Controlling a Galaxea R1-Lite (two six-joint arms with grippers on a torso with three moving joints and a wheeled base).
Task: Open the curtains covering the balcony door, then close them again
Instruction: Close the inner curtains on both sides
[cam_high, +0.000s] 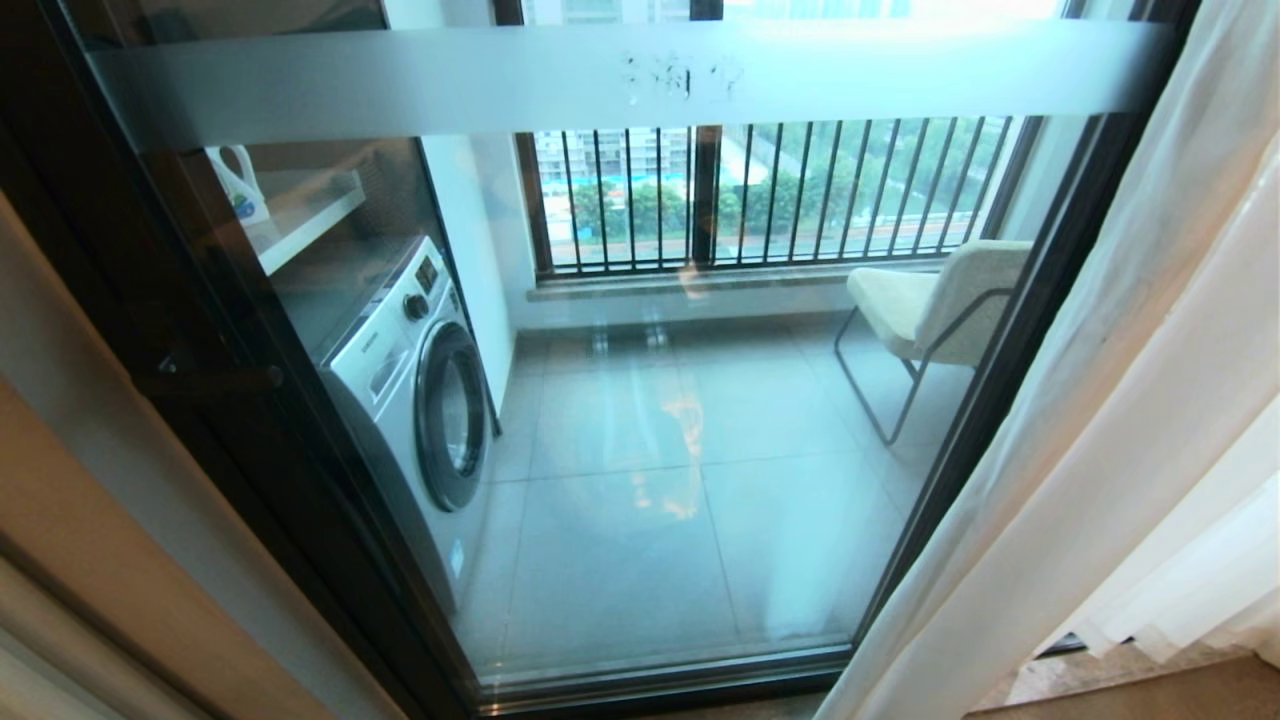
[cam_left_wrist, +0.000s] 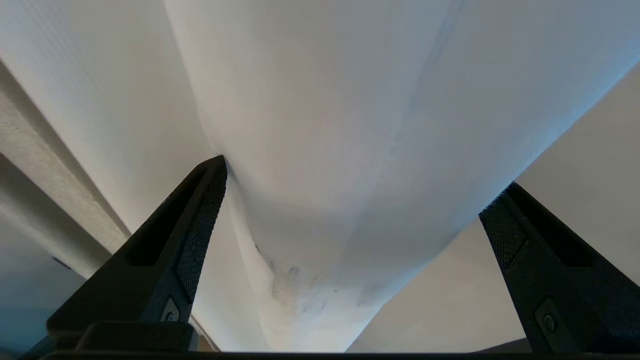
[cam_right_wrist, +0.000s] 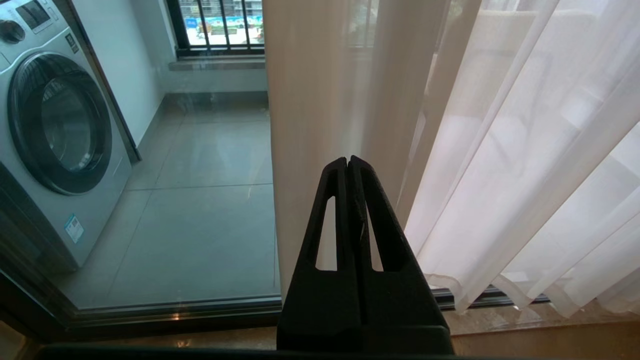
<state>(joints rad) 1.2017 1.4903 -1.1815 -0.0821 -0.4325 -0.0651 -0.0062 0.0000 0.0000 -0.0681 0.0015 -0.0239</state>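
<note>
Left gripper (cam_left_wrist: 350, 200) spread wide, a fold of sheer white curtain (cam_left_wrist: 325, 150) bulging between its fingers (cam_left_wrist: 200, 235), not pinched. Right gripper (cam_right_wrist: 348, 165) closed on nothing, parked low before the balcony door (cam_high: 640, 85). More sheer curtain gathered at the door's right edge; most of the glass bare. Fabric looks light, soft and slippery: likely to slide out unless a bunched fold near the hemmed edge gets clamped. Beyond the door: washing machine (cam_high: 415, 380), badge unreadable; chair (cam_high: 940, 300). Characters on the door's frosted band illegible.
</note>
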